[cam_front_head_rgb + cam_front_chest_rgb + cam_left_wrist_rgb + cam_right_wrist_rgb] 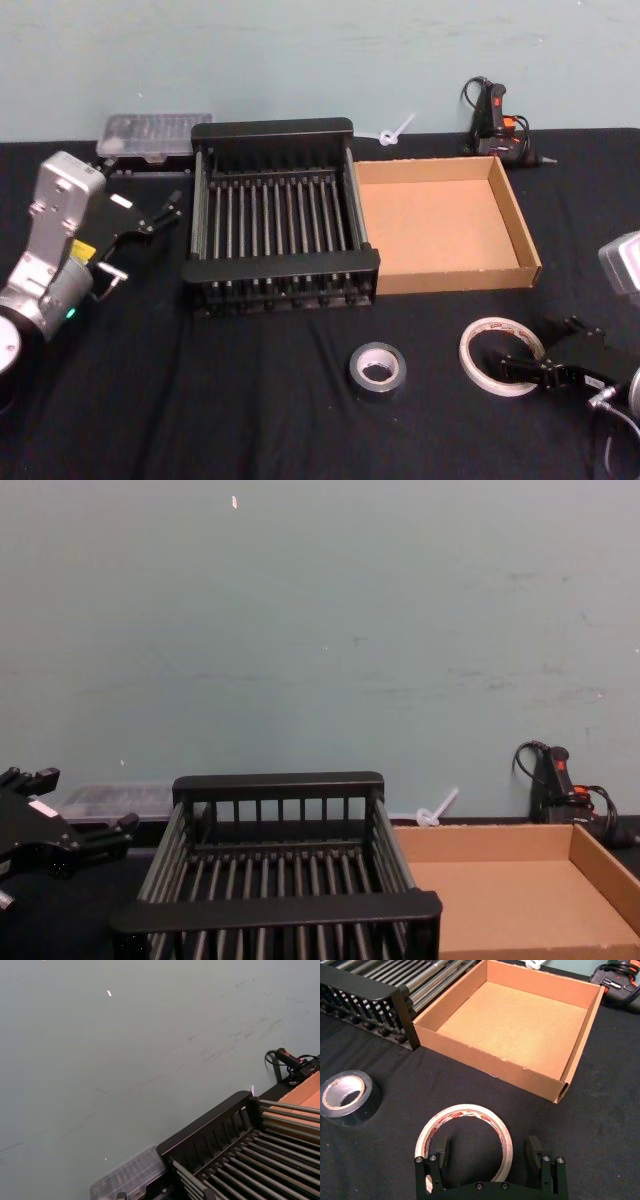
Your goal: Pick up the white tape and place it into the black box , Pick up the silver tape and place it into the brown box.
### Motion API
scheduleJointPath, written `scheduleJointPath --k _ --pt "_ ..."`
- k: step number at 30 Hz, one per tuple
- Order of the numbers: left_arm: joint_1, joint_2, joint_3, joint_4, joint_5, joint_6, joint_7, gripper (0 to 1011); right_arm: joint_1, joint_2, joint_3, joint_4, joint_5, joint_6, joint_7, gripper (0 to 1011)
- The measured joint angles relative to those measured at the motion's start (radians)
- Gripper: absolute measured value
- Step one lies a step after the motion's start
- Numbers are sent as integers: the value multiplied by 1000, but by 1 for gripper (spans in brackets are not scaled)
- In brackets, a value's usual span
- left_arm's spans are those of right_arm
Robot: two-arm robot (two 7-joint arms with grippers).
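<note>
The left claw (140, 222) hangs spread and idle left of the black box (275, 130), which sits just beside the brown box (528, 240). On the table (250, 400), the silver tape (377, 369) lies near the white tape (498, 355). The right claw (490, 1152) is spread, one finger inside the ring and one outside; it should probably close on that wall and lift straight up.
</note>
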Motion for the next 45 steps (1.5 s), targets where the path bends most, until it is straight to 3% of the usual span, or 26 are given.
scheduleJointPath --k 45 --pt "0 0 0 0 0 0 0 1001 30 -46 -11 44 -74 11 35 1002"
